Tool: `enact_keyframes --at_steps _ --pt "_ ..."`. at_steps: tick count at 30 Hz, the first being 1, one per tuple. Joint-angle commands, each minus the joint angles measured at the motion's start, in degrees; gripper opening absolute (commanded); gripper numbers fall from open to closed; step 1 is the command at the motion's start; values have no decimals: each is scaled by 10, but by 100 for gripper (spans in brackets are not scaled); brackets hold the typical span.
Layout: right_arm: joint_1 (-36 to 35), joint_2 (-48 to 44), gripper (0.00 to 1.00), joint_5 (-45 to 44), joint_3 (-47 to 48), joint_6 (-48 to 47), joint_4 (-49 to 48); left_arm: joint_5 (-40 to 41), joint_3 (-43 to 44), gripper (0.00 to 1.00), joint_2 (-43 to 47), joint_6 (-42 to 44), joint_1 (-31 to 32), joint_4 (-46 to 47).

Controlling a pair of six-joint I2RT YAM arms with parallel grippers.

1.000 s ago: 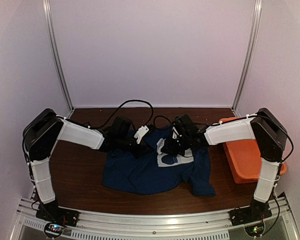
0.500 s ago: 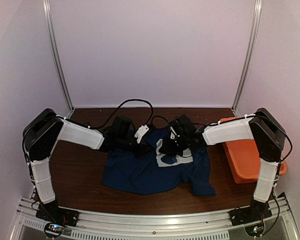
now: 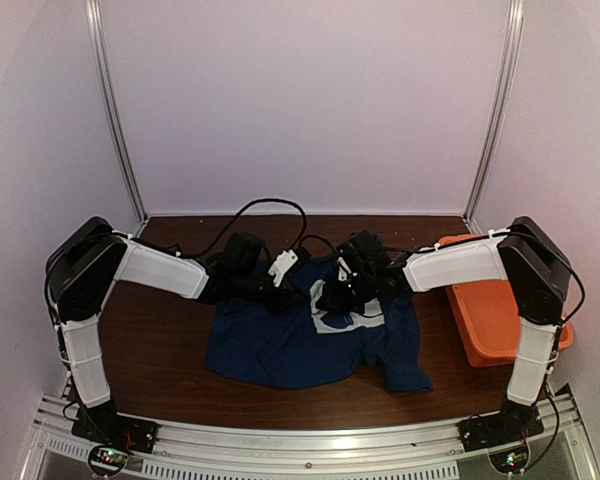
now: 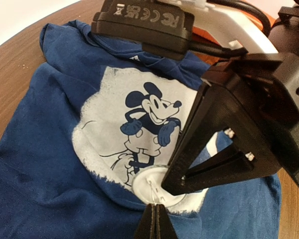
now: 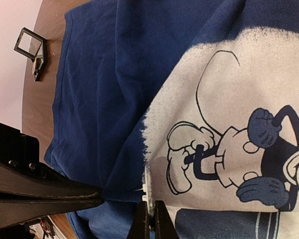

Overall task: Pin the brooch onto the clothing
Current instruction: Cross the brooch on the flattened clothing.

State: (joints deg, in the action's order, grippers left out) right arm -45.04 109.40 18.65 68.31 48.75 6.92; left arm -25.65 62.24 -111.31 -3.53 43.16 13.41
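Note:
The navy T-shirt (image 3: 300, 345) lies spread on the table, its white mouse print (image 4: 114, 114) facing up. The brooch (image 4: 147, 185), a small pale round badge, stands against the print's lower edge. It shows edge-on in the right wrist view (image 5: 148, 189), its pin pointing toward the blue fabric. My right gripper (image 5: 150, 217) is shut on the brooch's rim; its black fingers (image 4: 199, 144) show in the left wrist view. My left gripper (image 4: 154, 213) is shut on a fold of the shirt (image 5: 99, 99) right beside the brooch. Its fingers (image 5: 45, 191) meet at that fold. Both grippers (image 3: 298, 292) (image 3: 330, 297) meet over the shirt's chest.
An orange plastic tub (image 3: 495, 310) stands at the right of the table. A small black hinged box (image 5: 31, 46) lies open on the wood past the shirt's far edge. Black cables (image 3: 270, 215) loop behind the arms. Walls close in the back and sides.
My right gripper has shifted slightly left across the print with the brooch, closer to the left gripper. The left arm has stayed in place.

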Motion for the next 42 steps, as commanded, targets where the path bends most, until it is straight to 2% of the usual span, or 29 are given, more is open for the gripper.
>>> enact_keyframes --at_steps 1,28,42 --pt "-5 -19 0 10 -9 -21 19 13 1 0 -2 16 -3 5" --pt "-4 -16 0 38 -8 -36 25 34 20 0 5 71 -2 -45" --pt "-4 -9 0 75 -12 -37 10 23 7 0 10 66 -1 -18"
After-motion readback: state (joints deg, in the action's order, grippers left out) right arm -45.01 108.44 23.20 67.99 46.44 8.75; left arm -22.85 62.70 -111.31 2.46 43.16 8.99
